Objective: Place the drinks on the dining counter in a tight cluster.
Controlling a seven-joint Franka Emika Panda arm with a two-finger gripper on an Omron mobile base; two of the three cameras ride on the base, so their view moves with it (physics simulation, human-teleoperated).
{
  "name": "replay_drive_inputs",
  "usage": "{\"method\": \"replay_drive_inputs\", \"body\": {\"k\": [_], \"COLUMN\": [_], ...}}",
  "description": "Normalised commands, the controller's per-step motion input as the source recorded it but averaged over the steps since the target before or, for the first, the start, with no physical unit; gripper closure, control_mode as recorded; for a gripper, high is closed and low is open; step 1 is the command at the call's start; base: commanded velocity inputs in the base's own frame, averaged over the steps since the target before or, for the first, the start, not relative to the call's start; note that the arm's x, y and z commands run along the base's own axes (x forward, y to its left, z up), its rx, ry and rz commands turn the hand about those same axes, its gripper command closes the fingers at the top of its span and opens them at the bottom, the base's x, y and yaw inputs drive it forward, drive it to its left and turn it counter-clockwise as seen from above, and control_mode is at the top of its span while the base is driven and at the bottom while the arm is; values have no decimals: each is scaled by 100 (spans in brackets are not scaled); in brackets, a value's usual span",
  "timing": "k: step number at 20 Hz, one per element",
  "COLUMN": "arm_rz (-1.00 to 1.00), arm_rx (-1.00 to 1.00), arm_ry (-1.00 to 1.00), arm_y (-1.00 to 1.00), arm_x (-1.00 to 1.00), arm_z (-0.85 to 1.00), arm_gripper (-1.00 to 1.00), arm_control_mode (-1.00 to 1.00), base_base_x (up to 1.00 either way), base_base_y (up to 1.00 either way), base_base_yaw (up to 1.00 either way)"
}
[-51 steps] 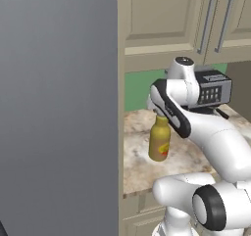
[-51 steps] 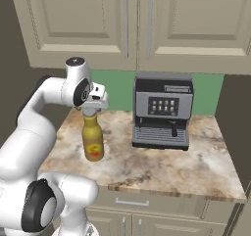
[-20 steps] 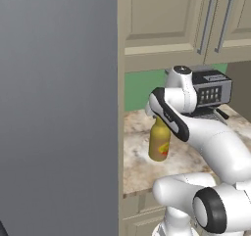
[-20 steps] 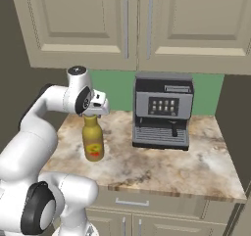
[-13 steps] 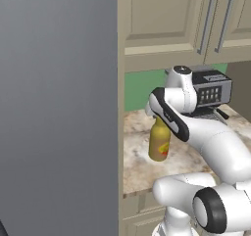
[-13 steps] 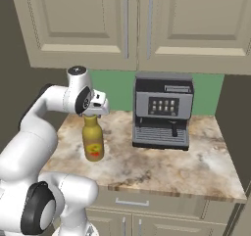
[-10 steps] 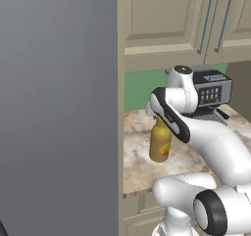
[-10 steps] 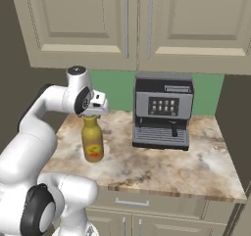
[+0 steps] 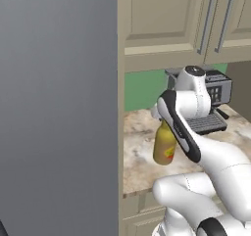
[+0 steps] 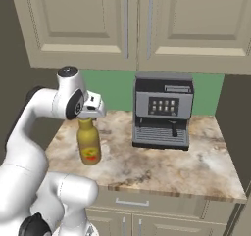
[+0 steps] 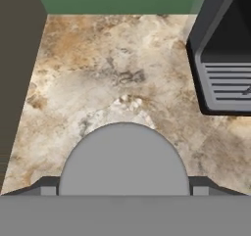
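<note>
Amber-yellow bottle (image 10: 89, 142) upright on the short marbled counter (image 10: 162, 164), toward its left end, under beige wall cabinets (image 10: 127, 24) and against a green backsplash (image 10: 112, 89). Red spot on the bottle's lower body, facing the near edge; grey cap (image 11: 123, 159) large and round in the hand view, seen from straight above. Gripper (image 10: 87, 115) directly over the bottle, down at cap and neck height, fingers (image 11: 49, 185) closed on either side of the cap, so the bottle is held. Coffee machine (image 10: 162, 111) to the right of the bottle, well apart, set back near the wall, its grey drip tray (image 11: 230, 85) at the right edge of the hand view. Bare marbled stone between bottle and machine and in front of both. In the left base view, bottle (image 9: 164, 142) partly hidden behind the white forearm, counter edge just below it, a tall grey panel (image 9: 59, 107) at the left. Drawer front (image 10: 132, 202) below the counter's near edge.
</note>
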Motion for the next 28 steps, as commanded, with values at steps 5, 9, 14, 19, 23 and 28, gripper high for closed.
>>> {"method": "replay_drive_inputs", "body": {"k": [5,9,14,19,23,28], "arm_rz": [0,0,0,0,0,0], "arm_rx": [0,0,0,0,0,0], "arm_ry": [-6,-5,-7,-1,0,0], "arm_y": [-10,-16,-9,-1,0,0], "arm_x": [-58,-51,-49,-19,0,0], "arm_z": [66,58,37,9,0,0], "arm_gripper": [100,100,100,100,100,100], "arm_control_mode": [-100,-100,-100,-100,-100,100], "base_base_x": [0,0,0,0,0,-3], "base_base_y": [0,0,0,0,0,0], "base_base_yaw": [0,0,0,0,0,0]}}
